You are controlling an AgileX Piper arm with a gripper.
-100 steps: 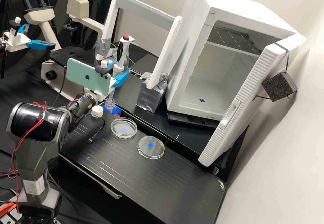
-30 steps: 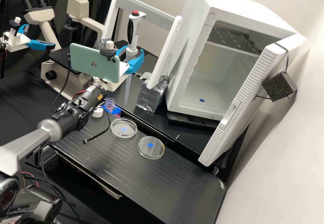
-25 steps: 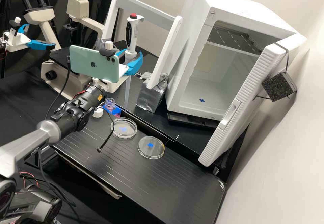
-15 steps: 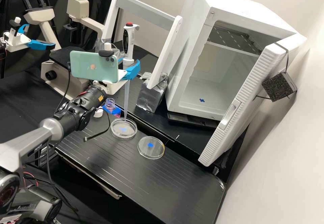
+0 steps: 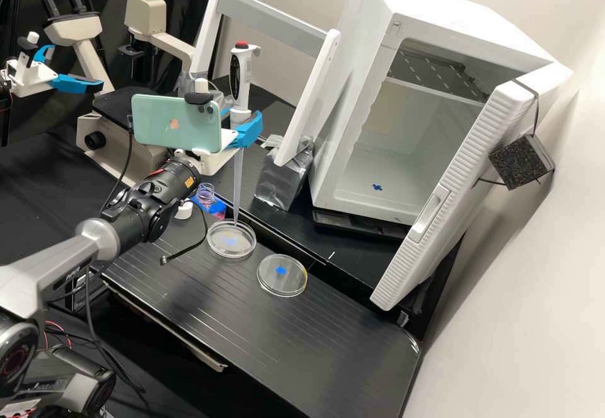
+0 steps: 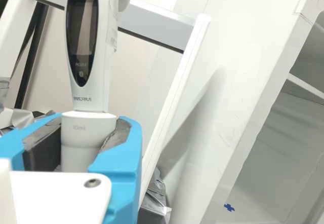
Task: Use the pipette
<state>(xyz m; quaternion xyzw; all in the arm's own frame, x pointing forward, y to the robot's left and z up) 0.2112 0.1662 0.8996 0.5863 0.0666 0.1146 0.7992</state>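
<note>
Pipette (image 5: 239,84) hangs pinched in the fingers (image 5: 250,129), tip (image 5: 237,191) at a clear dish (image 5: 231,255).

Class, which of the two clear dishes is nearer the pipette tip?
The dish nearer the white cap: the pipette tip points down at its far rim, while the other dish sits farther away.

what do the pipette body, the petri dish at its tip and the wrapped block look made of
Pipette body: probably hard plastic, satin white, by its smooth moulded curves.
Petri dish: glossy plastic or glass; see-through, rim glints.
Wrapped block: silvery foil or tape outside, by its creases and shine.
</note>
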